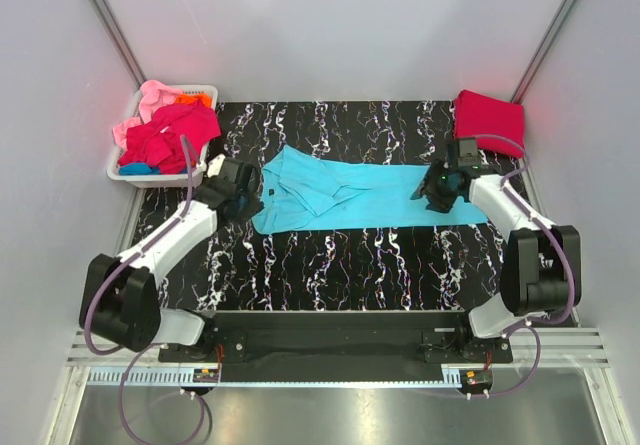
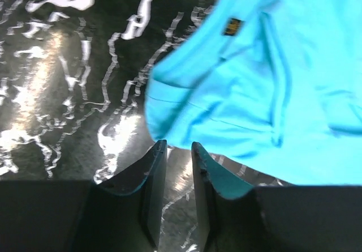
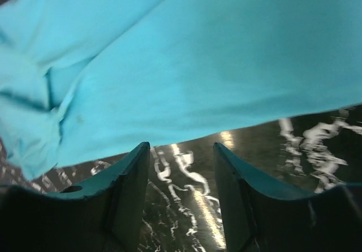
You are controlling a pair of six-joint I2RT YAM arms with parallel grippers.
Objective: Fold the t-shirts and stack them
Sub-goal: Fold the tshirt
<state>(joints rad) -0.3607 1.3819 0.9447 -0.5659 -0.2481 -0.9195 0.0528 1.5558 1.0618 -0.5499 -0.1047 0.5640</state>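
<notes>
A turquoise t-shirt (image 1: 370,195) lies spread lengthwise across the middle of the black marbled table (image 1: 330,265), its left end rumpled into folds. My left gripper (image 1: 240,191) is at that left end. In the left wrist view it (image 2: 178,144) stands open by a narrow gap with only table between its fingers, and the shirt's edge (image 2: 169,127) lies just past the tips. My right gripper (image 1: 441,185) is over the shirt's right part. In the right wrist view it (image 3: 181,145) is open and empty, just short of the shirt's hem (image 3: 198,65). A folded crimson t-shirt (image 1: 490,121) lies at the back right.
A white slotted basket (image 1: 122,170) at the back left holds a heap of pink, magenta-red, orange and blue shirts (image 1: 172,133). Grey walls close in the table on three sides. The arms' bases sit at the near edge.
</notes>
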